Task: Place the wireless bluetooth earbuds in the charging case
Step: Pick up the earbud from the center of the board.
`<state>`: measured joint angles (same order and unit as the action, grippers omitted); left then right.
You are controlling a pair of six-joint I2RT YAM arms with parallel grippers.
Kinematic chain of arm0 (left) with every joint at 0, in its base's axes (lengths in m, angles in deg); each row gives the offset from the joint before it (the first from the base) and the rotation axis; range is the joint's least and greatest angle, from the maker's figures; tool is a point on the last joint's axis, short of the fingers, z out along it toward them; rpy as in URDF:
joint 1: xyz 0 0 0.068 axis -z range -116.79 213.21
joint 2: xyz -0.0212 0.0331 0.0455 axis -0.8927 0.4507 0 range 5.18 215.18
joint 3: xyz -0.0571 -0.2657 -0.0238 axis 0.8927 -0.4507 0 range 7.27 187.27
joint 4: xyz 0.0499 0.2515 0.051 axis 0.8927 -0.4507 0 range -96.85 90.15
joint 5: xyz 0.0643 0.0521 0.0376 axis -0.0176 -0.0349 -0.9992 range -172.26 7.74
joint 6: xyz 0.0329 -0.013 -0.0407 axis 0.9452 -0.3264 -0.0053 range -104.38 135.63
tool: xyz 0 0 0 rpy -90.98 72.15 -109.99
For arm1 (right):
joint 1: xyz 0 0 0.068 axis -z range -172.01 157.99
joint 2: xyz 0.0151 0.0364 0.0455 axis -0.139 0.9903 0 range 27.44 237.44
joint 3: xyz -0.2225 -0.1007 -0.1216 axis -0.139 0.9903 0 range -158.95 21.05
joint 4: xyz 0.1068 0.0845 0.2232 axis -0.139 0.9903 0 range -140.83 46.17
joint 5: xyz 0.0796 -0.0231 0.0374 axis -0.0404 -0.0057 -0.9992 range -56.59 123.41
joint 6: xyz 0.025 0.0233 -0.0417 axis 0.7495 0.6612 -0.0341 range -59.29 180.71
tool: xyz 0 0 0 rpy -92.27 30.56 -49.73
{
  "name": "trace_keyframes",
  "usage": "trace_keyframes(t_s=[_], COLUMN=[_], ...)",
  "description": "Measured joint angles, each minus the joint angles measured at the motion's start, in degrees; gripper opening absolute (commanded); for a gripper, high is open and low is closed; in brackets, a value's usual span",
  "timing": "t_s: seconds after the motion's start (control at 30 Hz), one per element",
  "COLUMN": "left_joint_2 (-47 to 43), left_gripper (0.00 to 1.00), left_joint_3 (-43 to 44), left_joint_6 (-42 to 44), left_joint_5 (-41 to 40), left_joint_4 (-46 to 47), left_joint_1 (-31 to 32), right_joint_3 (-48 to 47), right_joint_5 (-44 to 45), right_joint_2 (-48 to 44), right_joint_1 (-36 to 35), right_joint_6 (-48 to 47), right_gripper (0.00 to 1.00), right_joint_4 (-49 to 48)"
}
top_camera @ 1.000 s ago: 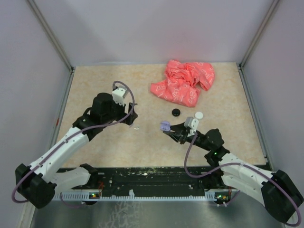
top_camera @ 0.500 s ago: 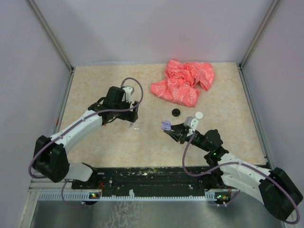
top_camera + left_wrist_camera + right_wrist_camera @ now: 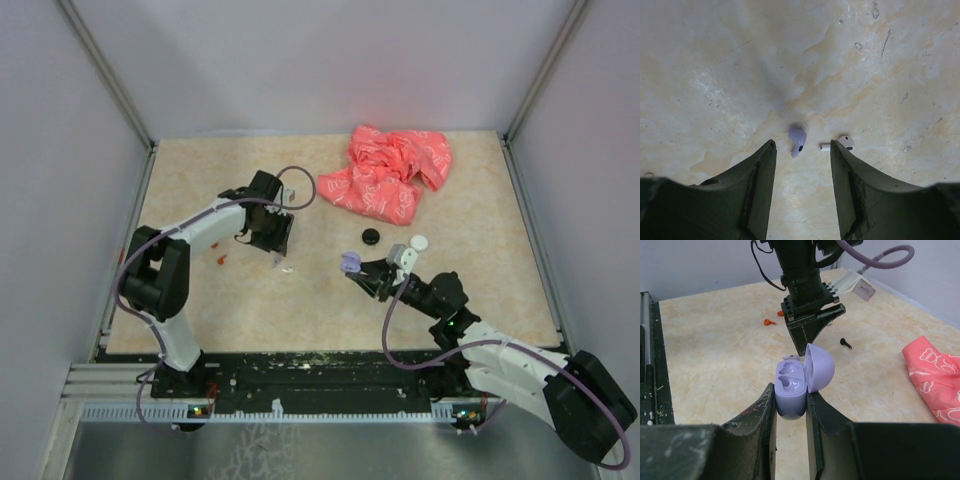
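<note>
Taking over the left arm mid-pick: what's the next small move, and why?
Probably lower the left gripper and close on the purple earbud lying between its open fingers, keeping the white earbud beside one fingertip outside. The right gripper holds the charging case open, waiting.

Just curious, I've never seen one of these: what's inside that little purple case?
With the lid open, the charging case shows two moulded hollows, both empty. Its lower part is hidden by the right hand gripping it.

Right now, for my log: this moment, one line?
left gripper open, straddling purple earbud | right gripper shut on open charging case
</note>
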<state>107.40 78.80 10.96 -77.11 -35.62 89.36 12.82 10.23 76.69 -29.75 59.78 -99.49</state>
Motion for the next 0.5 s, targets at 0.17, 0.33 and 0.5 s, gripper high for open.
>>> trace_keyframes(t_s=[0.17, 0.33, 0.5], left_joint_2=[2.78, 4.09, 6.05], left_gripper=[0.47, 0.39, 0.38], left_joint_3=[1.64, 2.05, 3.63], left_joint_6=[0.55, 1.05, 1.14], left_joint_5=[-0.31, -1.44, -1.77], left_joint_4=[-3.3, -5.46, -6.71], left_joint_1=[0.0, 0.09, 0.68], right_joint_3=[0.0, 0.0, 0.0], right_joint_5=[0.28, 0.24, 0.22], right_joint_2=[0.02, 0.5, 1.11], right_joint_1=[0.0, 0.0, 0.0], right_joint_6=[-0.02, -0.02, 0.0], right_gripper=[0.0, 0.0, 0.0], right_joint_4=[0.0, 0.02, 0.09])
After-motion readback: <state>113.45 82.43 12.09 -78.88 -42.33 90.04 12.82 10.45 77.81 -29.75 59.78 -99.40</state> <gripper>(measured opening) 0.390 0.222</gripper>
